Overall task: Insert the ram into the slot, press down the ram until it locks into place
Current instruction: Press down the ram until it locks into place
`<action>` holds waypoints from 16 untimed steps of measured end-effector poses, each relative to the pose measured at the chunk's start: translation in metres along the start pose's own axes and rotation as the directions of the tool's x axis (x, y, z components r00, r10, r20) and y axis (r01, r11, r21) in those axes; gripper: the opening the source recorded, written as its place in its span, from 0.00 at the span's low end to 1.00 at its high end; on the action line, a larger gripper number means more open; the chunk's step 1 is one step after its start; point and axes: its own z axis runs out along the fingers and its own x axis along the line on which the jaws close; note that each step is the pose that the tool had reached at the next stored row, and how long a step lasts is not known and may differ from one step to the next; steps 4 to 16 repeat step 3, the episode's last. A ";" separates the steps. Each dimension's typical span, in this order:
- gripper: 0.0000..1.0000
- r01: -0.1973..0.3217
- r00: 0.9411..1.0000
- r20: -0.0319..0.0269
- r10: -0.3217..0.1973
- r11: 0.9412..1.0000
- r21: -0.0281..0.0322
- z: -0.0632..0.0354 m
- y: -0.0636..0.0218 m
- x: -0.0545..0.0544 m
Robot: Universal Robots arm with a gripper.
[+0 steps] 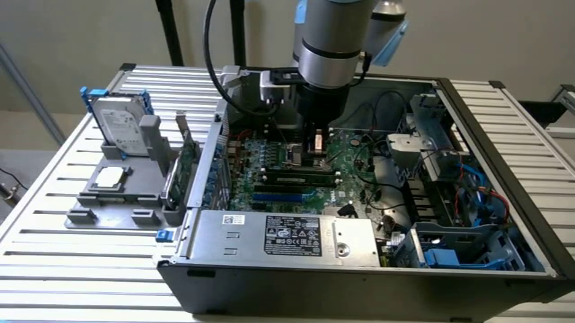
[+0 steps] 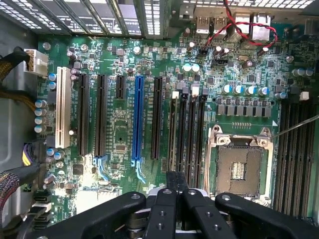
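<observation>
The ram (image 1: 292,179) lies along a black slot on the motherboard, just in front of the arm. In the wrist view it shows edge-on as a thin stick (image 2: 173,134) standing in the outermost of several parallel black memory slots (image 2: 192,134). That slot's white end clip (image 2: 175,94) sits at the far end. My gripper (image 1: 314,151) hangs inside the open case, just above the board. Its two black fingers (image 2: 171,185) are pressed together over the near end of the memory slots, with the gripper (image 2: 176,175) shut and nothing visible between them.
The bare CPU socket (image 2: 239,167) sits beside the memory slots, and a long blue slot (image 2: 137,119) on the other side. A power supply (image 1: 279,232) fills the case front. Outside the case, a grey stand holds a hard drive (image 1: 126,128) and an expansion card (image 1: 184,168).
</observation>
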 end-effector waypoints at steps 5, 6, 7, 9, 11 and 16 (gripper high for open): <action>0.11 0.000 1.000 0.000 0.000 1.000 0.000 0.0000 0.0000 0.000; 0.11 0.000 1.000 0.000 0.000 1.000 0.000 0.0000 0.0000 0.000; 0.11 0.000 1.000 0.000 0.000 1.000 0.000 0.0000 0.0000 0.000; 0.11 0.000 1.000 0.000 0.000 1.000 0.000 0.0000 0.0000 0.000; 0.11 0.000 1.000 0.000 0.000 1.000 0.000 0.0000 0.0000 0.000; 0.11 0.000 1.000 0.000 0.000 1.000 0.000 0.0000 0.0000 0.000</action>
